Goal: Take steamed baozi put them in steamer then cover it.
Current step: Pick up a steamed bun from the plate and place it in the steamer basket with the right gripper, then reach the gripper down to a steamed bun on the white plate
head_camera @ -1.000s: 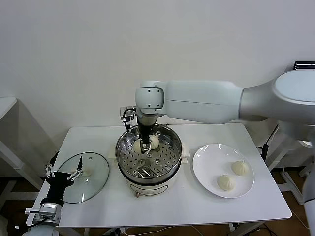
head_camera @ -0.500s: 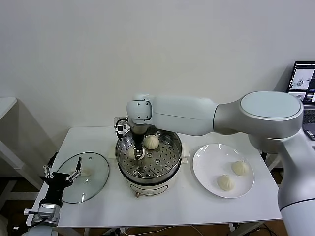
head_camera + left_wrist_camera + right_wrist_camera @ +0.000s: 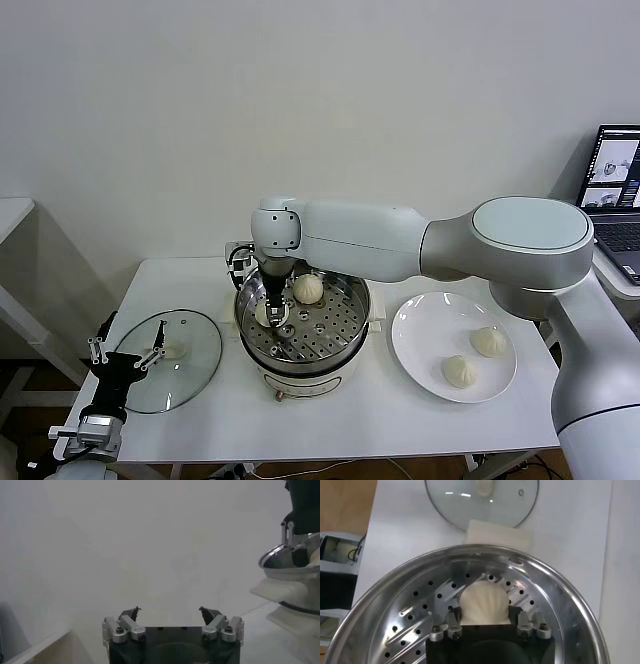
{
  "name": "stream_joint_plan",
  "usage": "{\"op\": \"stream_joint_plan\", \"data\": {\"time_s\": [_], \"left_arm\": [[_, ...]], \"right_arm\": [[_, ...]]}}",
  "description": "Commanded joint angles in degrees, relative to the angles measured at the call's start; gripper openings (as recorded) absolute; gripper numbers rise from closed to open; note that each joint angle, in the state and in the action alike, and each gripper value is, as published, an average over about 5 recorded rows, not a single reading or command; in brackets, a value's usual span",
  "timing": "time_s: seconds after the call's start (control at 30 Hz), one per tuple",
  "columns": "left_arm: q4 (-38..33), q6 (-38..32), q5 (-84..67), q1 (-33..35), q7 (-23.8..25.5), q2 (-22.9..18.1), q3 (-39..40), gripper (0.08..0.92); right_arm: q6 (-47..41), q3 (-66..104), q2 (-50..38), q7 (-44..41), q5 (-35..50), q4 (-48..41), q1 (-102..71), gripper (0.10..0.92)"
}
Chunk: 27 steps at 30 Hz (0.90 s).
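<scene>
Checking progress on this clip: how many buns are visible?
4: two in the steamer, one free, one between the right gripper's fingers; two on the plate.

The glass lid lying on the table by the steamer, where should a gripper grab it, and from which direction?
The cover lies flat on the table, left of the steamer, handle up. Grip its small white handle from straight above, fingers on its two long sides: the rim is thin, wide and flush with the table. The left gripper, open just beside the cover, looks best placed.
</scene>
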Motion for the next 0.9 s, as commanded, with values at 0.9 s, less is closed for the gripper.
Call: {"op": "stream_joint_plan", "data": {"time_s": [0.9], "left_arm": [[-1.2, 0.5, 1.6, 0.6, -0.6, -0.4, 2.3, 0.823]], "right_arm": [[9.7, -6.8, -56.3, -14.2, -17.9, 34.5, 10.5, 0.823]]}}
